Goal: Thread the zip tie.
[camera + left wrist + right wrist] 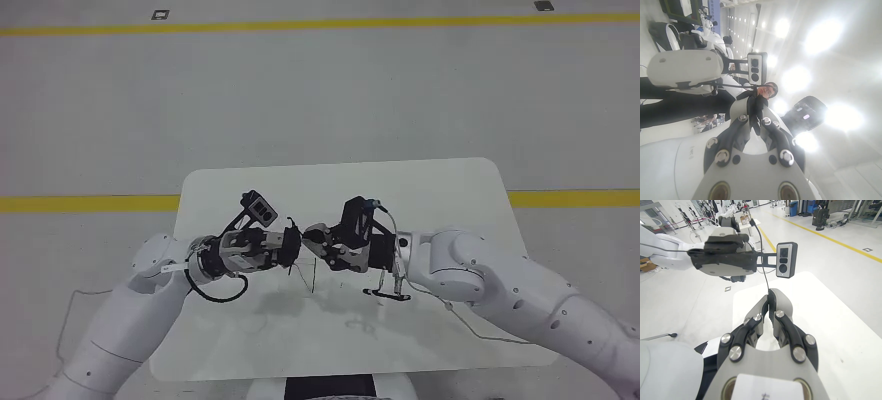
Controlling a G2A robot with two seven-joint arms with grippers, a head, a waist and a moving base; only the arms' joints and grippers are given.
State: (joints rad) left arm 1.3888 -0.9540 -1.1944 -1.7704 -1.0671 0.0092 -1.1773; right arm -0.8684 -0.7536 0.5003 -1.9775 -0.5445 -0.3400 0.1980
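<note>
Mid-frame, left gripper (pixel 755 106) and right gripper (pixel 769 303) each pinch the zip tie (pixel 766 281): likely light, springy, slick; best held near its tip.

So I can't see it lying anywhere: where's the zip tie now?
In the right wrist view, the zip tie sticks out of the shut right gripper, raised above the white table opposite the left gripper.

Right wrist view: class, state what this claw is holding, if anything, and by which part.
The right claw is shut on a thin black zip tie, pinching one end between its fingertips; the rest runs beyond them to the left claw, which also holds it.
</note>
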